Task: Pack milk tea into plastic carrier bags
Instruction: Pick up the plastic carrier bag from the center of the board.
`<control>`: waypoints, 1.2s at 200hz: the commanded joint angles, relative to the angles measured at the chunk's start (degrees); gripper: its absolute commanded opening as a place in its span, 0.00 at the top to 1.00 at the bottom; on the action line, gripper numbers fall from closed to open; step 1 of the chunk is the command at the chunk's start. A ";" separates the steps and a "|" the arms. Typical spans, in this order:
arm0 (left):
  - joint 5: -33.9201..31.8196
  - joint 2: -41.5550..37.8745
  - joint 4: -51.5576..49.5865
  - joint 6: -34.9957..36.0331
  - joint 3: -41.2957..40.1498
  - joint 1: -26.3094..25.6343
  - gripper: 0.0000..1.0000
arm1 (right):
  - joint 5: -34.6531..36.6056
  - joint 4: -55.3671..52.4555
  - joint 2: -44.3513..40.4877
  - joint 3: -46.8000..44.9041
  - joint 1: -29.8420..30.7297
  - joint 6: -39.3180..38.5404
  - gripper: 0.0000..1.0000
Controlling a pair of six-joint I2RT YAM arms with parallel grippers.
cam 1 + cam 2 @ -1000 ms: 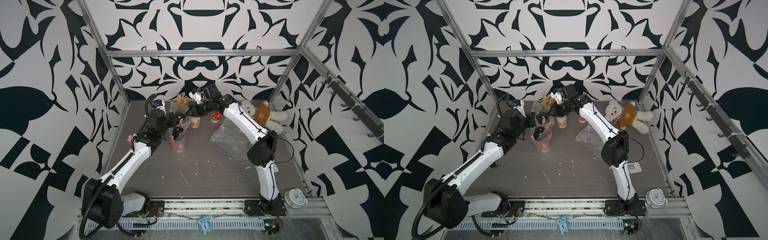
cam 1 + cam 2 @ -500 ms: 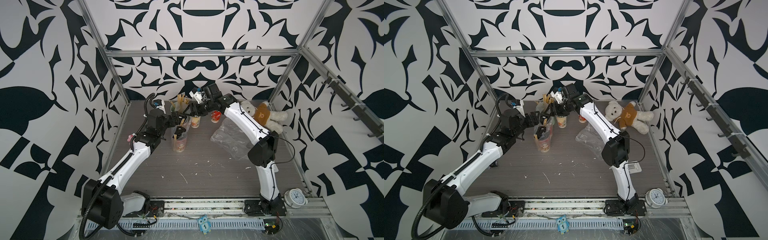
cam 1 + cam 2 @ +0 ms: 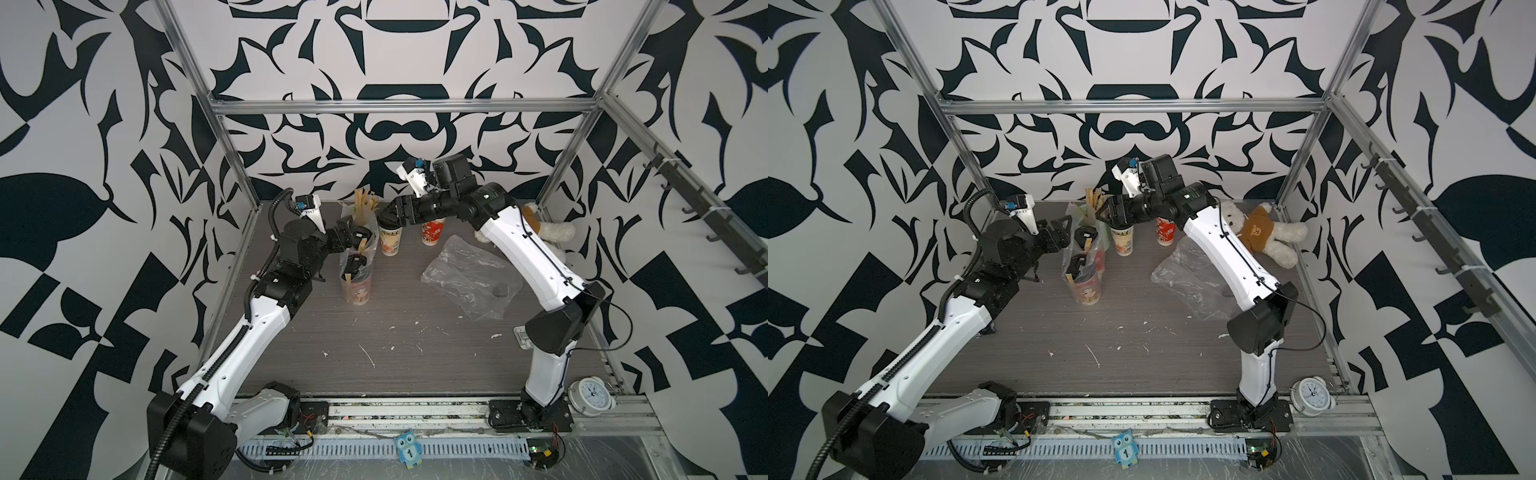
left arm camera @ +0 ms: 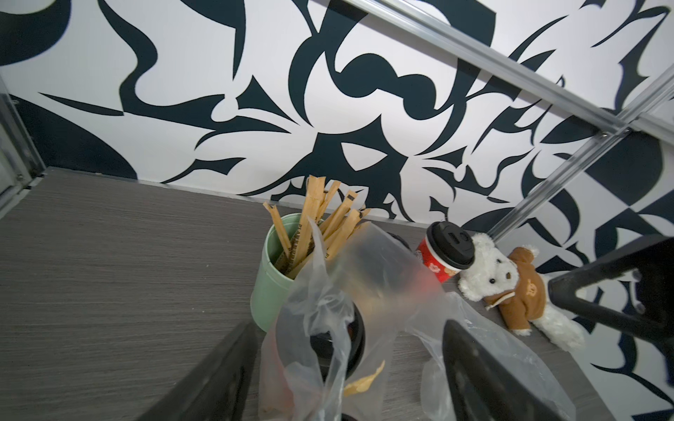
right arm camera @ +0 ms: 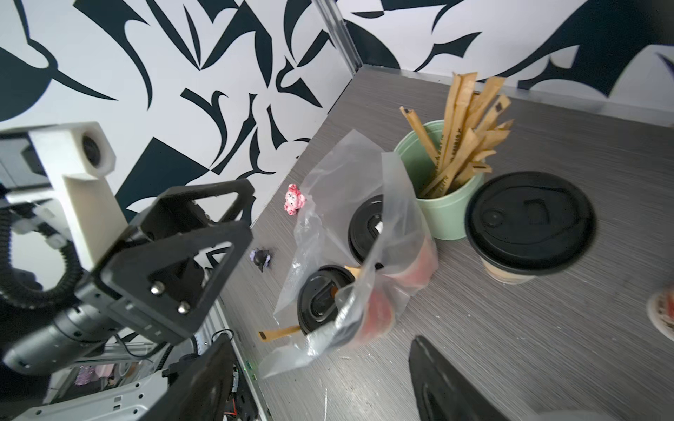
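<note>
Seeing the left gripper and right gripper both spread wide and empty, flanking the filled carrier bag at the far left of the table, we feared a jaw might snag its slack handles and topple the two cups inside.

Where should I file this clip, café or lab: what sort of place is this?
Most likely a robotics test cell, not a café: an aluminium frame and patterned walls box in the table, two robot arms are mounted on a front rail, and a teddy bear and alarm clock lie about.
</note>
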 commanded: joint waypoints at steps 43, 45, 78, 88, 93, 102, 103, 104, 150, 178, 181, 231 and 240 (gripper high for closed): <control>10.29 3.37 -6.62 6.81 14.72 -12.84 0.26 | 13.88 2.59 -25.84 -24.26 -19.68 -1.69 0.39; 10.23 3.95 -7.00 7.25 15.21 -13.71 0.26 | 14.12 2.61 -26.45 -24.74 -20.37 -1.74 0.39; 12.37 16.49 -14.22 11.93 26.38 -25.72 0.27 | 18.43 0.74 -31.88 -29.97 -31.49 -1.90 0.43; 13.60 20.71 -16.55 12.97 29.51 -28.40 0.29 | 19.52 -0.76 -31.64 -30.19 -34.33 -1.90 0.46; 13.89 22.66 -17.60 13.37 31.14 -29.64 0.29 | 19.75 -1.39 -31.33 -30.15 -35.75 -1.92 0.47; 14.66 26.81 -19.90 14.06 34.25 -31.68 0.30 | 19.76 -2.11 -30.69 -30.32 -37.98 -1.68 0.48; 14.72 27.23 -20.19 14.10 34.43 -31.82 0.30 | 19.76 -2.13 -30.65 -30.35 -38.26 -1.60 0.48; 14.75 27.65 -20.43 14.11 34.87 -32.02 0.30 | 19.72 -2.15 -30.59 -30.41 -38.44 -1.56 0.49; 16.19 46.04 -29.37 17.15 49.22 -39.08 0.31 | 17.80 0.28 -28.64 -33.08 -48.61 0.80 0.55; 13.50 56.32 -32.53 18.93 56.64 -42.62 0.34 | 16.15 2.17 -29.89 -34.23 -52.60 2.03 0.55; 12.95 57.29 -32.61 19.11 57.37 -42.83 0.35 | 16.16 2.23 -30.04 -34.31 -52.91 2.00 0.55; 5.51 69.86 -31.06 18.58 65.55 -45.74 0.36 | 15.77 2.94 -32.48 -35.29 -54.06 1.65 0.56; 5.21 71.87 -30.64 18.06 67.02 -45.89 0.36 | 16.35 2.98 -33.00 -35.51 -54.18 1.51 0.56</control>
